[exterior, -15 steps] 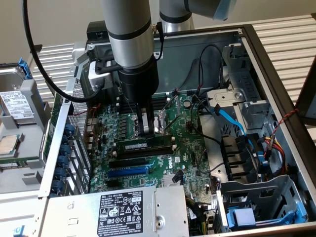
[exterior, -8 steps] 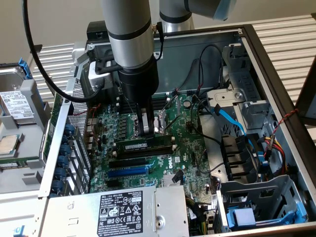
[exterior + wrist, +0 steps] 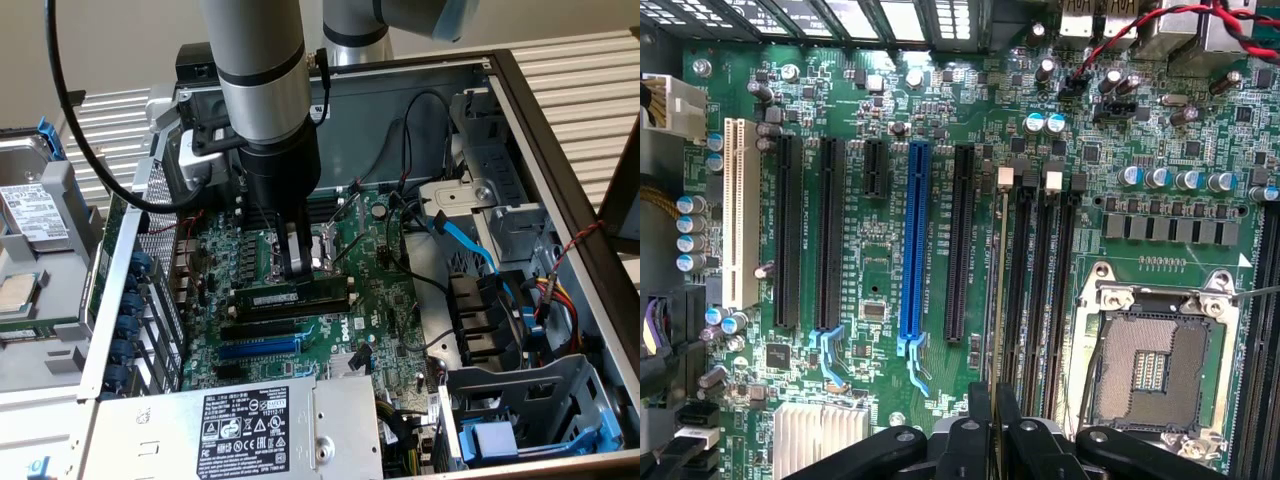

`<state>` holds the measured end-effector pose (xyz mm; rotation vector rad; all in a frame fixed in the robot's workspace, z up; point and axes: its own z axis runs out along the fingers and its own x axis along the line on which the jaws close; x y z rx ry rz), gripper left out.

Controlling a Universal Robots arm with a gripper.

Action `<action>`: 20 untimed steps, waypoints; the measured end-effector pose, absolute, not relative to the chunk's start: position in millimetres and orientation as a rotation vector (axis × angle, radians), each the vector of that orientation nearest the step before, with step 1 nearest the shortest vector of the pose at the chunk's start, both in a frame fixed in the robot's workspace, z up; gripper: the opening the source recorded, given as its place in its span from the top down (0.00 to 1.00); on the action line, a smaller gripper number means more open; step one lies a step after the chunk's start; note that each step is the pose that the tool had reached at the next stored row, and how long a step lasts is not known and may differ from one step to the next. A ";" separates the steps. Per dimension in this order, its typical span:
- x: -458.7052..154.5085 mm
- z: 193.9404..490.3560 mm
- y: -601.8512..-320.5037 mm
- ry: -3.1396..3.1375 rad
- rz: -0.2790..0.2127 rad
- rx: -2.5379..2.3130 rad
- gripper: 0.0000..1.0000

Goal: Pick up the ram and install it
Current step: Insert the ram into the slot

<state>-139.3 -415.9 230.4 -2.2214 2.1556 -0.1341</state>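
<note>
The ram (image 3: 290, 297) is a thin dark-green stick with a small white label. It stands on edge along the black memory slots (image 3: 300, 306) in the open computer case. In the wrist view the ram (image 3: 997, 300) shows edge-on as a thin line, over the memory slot farthest from the CPU socket (image 3: 1150, 365). My gripper (image 3: 296, 262) comes straight down on it, with its black fingers (image 3: 978, 425) pinched on the stick's top edge. How deep the ram sits in the slot is unclear.
Three bare memory slots (image 3: 1042, 290) lie beside the ram, with the blue expansion slot (image 3: 915, 240) and black slots on the other side. A power supply (image 3: 240, 425) sits at the front. Cables (image 3: 460, 235) and drive cages (image 3: 520, 400) are on the exterior view's right.
</note>
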 end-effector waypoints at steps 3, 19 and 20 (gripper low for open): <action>-139.3 230.4 -415.8 2.148 -0.134 -2.228 0.86; -139.3 229.0 -416.8 2.140 -0.134 -2.236 0.86; -139.3 228.9 -416.8 2.140 -0.134 -2.237 0.86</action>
